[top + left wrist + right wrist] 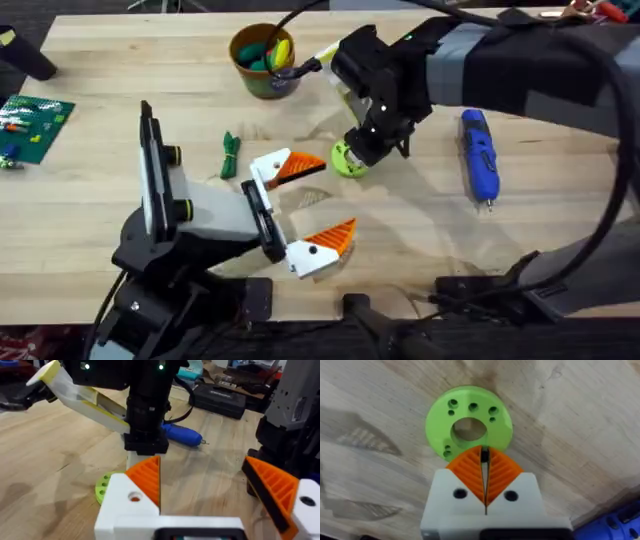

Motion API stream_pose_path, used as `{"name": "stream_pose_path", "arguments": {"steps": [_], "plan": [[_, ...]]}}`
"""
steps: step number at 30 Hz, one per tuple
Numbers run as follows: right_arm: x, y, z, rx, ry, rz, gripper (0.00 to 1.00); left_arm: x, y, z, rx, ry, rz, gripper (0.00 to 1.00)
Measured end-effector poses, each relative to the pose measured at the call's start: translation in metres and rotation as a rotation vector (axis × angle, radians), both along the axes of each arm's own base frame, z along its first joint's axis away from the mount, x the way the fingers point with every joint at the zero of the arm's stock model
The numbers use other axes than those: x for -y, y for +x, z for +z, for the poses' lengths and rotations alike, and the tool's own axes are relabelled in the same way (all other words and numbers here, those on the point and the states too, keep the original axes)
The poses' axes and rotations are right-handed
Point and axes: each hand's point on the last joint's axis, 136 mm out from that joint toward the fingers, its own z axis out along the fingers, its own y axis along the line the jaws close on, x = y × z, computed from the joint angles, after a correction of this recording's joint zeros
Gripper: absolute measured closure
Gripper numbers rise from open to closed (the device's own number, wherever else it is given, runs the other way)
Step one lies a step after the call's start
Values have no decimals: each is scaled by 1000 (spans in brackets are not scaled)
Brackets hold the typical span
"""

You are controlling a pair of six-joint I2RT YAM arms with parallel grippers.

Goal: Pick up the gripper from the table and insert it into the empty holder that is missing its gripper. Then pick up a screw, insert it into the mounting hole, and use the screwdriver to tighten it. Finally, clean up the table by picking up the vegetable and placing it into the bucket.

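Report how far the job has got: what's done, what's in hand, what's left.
Done: the loose orange finger is set in its holder on the left gripper. In hand: the right gripper, shut on something small and dark, hangs over the lime-green disc. The left gripper waits open beside it. Left: the screwdriver lies untouched on the table, so tightening remains; the vegetable lies on the wood, not yet in the bucket.

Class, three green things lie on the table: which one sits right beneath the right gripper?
The lime-green round disc with holes; the right gripper hovers shut over it, unlike the vegetable and baseplate.
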Motion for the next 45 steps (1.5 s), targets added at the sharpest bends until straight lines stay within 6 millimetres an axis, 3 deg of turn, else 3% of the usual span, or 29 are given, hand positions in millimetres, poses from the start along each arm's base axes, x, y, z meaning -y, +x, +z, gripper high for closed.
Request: {"name": "stream_pose_path", "arguments": {"steps": [11,17,21,33,34,39,45], "plan": [[0,-1,0,-2,-2,0,995,0,0,0,0,0,0,11],[10,-13,9,-49,-37,0,995,0,0,0,0,0,0,11],[4,-5,42,-10,-7,0,995,0,0,0,0,0,0,11],[-9,11,175,142,113,1,995,0,0,0,0,0,1,11],[-11,9,198,172,138,8,995,0,0,0,0,0,2,11],[-27,-1,224,215,182,61,995,0,0,0,0,0,2,11],[-61,-34,228,214,201,213,995,0,0,0,0,0,2,11]]}}
